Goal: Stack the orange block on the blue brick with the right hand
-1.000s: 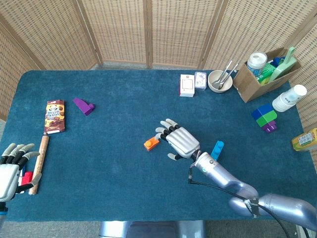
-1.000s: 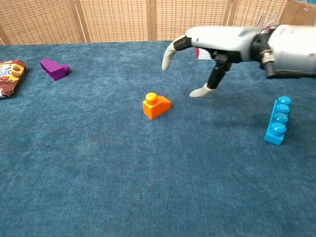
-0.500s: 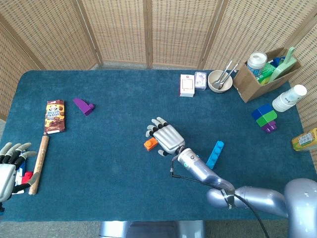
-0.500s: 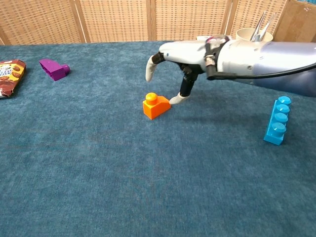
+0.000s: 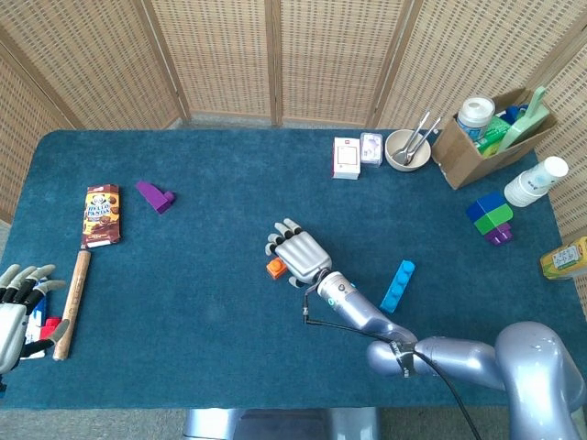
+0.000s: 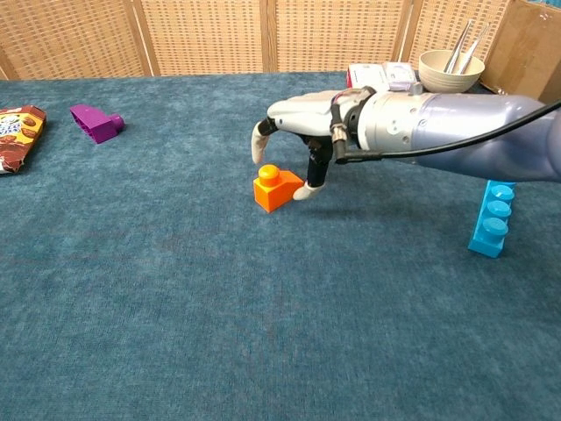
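Chest view: small orange block [image 6: 278, 187] w/ one top stud sits on worktop at frame centre, right hand [image 6: 302, 132] arched over it, fingers spread, thumb touching block's side, holding nothing.

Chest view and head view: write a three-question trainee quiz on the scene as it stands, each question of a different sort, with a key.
1. True or false: the right hand has lifted the orange block off the table.
2. Which lies nearest the left hand? A) purple block B) wooden stick C) blue brick
3. Fill in: in the chest view the blue brick lies to the ____ of the orange block.

Key
1. False: the block rests on the table, with the hand arched over it and a fingertip by its side.
2. B
3. right
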